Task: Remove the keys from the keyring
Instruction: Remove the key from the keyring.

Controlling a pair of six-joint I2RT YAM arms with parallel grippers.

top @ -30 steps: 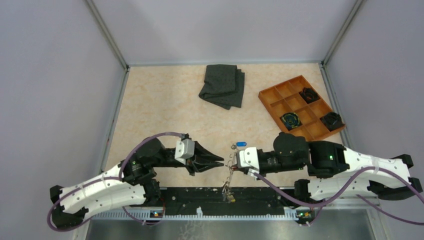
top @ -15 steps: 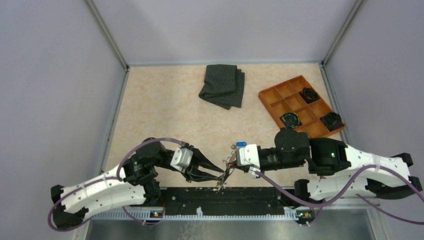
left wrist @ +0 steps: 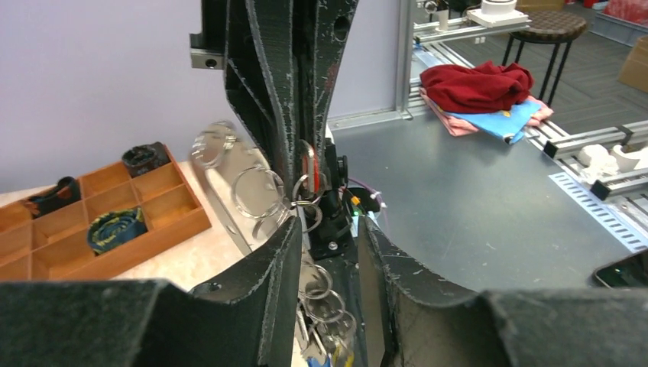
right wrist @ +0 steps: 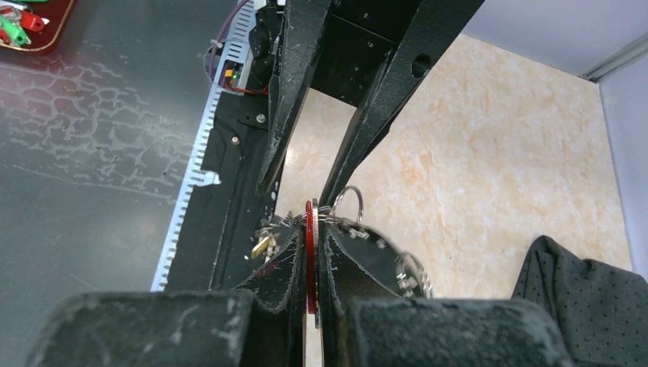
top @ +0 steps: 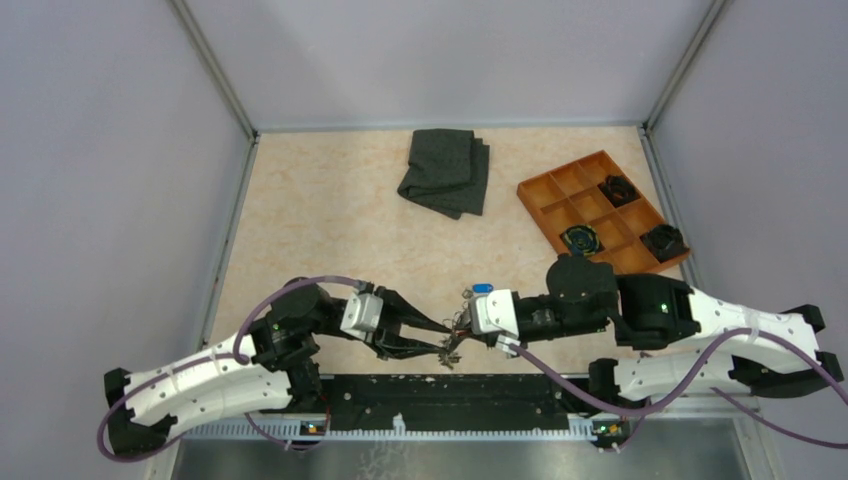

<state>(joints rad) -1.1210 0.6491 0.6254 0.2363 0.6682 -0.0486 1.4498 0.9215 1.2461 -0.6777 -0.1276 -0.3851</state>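
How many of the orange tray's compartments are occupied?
3: a dark clump in a far cell, one at the right corner, one on the near side of the orange tray, whose near corner the right arm partly hides.

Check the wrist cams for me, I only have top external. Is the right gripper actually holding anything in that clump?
Observer: Yes. In the right wrist view the right gripper is shut on a thin red piece, seen edge-on. It could be a key head, but I can't say for sure.
Operator: Left jaws?
Observer: The left gripper has its fingers apart, either side of the split rings. Nothing looks pinched between them.
Operator: Anything else hanging there?
Observer: A small brass key hangs on the base side of the right fingers. Whether it is on a ring is too small to tell.
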